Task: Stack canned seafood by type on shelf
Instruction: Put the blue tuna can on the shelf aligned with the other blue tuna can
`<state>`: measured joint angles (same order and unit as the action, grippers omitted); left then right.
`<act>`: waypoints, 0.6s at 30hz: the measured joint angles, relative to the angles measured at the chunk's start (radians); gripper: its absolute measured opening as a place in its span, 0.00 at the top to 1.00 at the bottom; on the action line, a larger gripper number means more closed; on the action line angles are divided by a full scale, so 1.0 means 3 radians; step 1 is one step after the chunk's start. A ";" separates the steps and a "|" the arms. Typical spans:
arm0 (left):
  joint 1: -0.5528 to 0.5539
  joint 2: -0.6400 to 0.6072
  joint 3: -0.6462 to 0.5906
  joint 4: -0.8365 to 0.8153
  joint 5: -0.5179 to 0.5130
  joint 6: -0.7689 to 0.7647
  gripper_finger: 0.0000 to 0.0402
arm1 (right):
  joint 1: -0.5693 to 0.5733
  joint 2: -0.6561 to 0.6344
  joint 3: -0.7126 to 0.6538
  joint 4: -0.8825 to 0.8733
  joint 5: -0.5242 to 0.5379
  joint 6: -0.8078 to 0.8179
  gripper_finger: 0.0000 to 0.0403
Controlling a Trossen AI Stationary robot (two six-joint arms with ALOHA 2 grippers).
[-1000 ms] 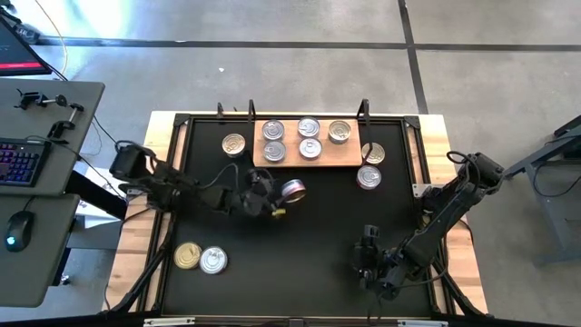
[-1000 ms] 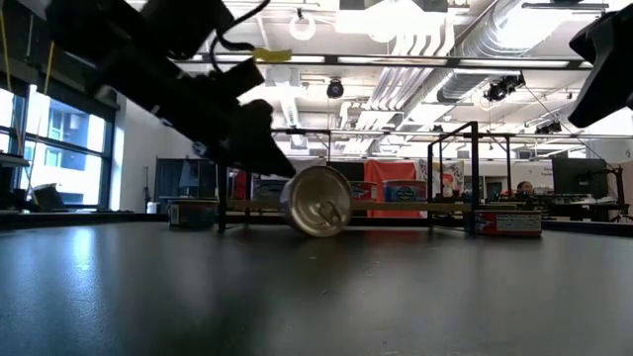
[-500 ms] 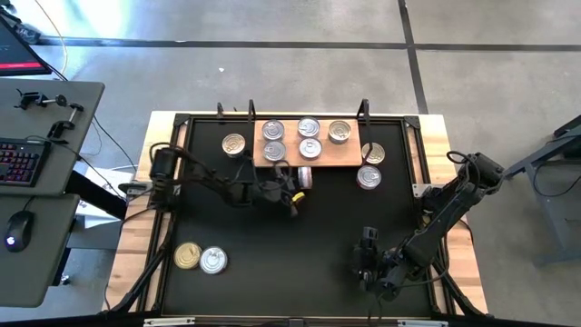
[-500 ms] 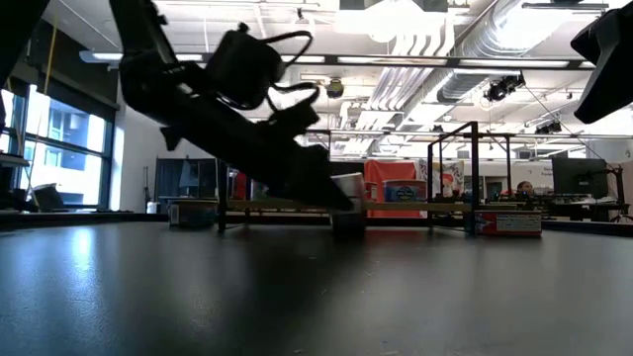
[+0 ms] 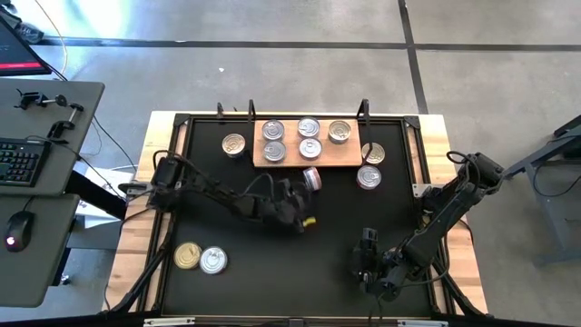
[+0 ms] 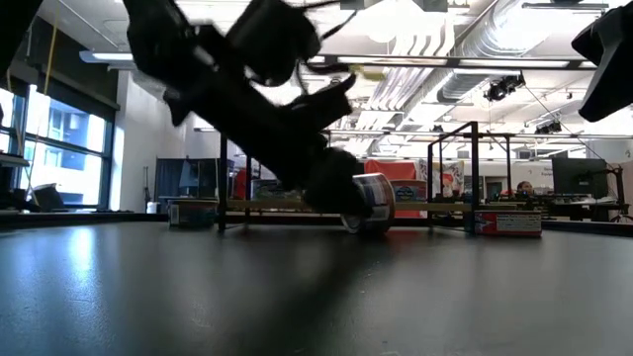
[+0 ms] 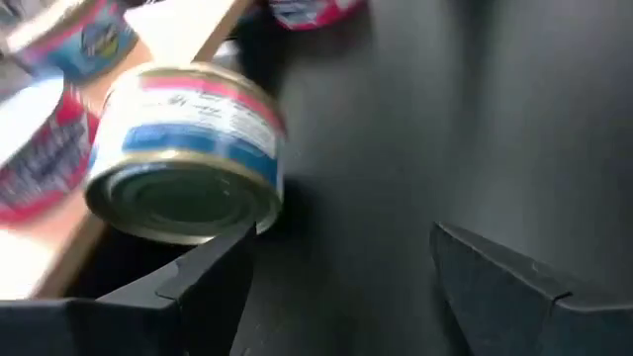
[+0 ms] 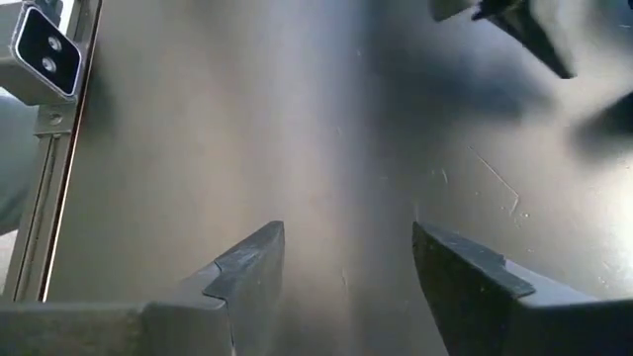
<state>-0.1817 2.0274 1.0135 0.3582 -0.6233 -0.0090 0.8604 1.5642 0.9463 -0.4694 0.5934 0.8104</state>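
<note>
One tin [image 5: 311, 178] of the canned seafood stands tilted on its rim on the black mat, just off the near edge of the shelf [image 5: 349, 160]. Several silver-lidded tins [image 5: 309, 128] sit flat on the shelf. My left gripper [image 5: 304, 202] is open just near of the tilted tin [image 7: 188, 148]. The tin lies outside the gap between the fingers [image 7: 336, 237], beside one fingertip. In the low view the tin [image 6: 371, 203] shows edge-on behind the dark gripper. My right gripper [image 8: 346, 267] hangs open over bare mat at the near right [image 5: 368, 259]. My left gripper has one fingertip [image 7: 223, 262] right under the tilted tin's side wall [image 7: 203, 213], outside the gap between the fingers. I cannot tell whether it touches the tin.
A loose tin [image 5: 234, 144] lies left of the shelf and two [image 5: 373, 153] [image 5: 369, 176] lie to its right. A gold tin [image 5: 188, 255] and a silver one [image 5: 213, 261] sit at the near left. A black frame [image 5: 410, 123] rims the mat.
My left gripper, open throughout, has reached toward the table's right edge, sunk a little and rolled its wrist. The tin on its rim has shifted right and toward the shelf's near edge. It has turned from lid facing the near edge to edge-on.
</note>
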 joint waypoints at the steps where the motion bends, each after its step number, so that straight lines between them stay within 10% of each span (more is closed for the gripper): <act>1: -0.0063 -0.0008 0.0089 -0.0236 -0.0089 0.0124 0.27 | 0.0000 0.0000 0.0000 -0.0001 -0.0001 -0.0001 0.46; 9: -0.0144 -0.0015 0.0973 -0.1620 -0.0204 0.1569 0.27 | 0.0000 0.0000 0.0000 0.0016 0.0000 -0.0025 0.46; 18: 0.0388 -0.0015 0.1509 -0.2147 0.0690 0.2863 0.27 | 0.0000 0.0000 0.0000 -0.0010 0.0000 -0.0025 0.46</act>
<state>-0.0653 2.0228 1.4661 -0.2858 -0.4163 0.8499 0.8604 1.5642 0.9463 -0.4724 0.5934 0.8028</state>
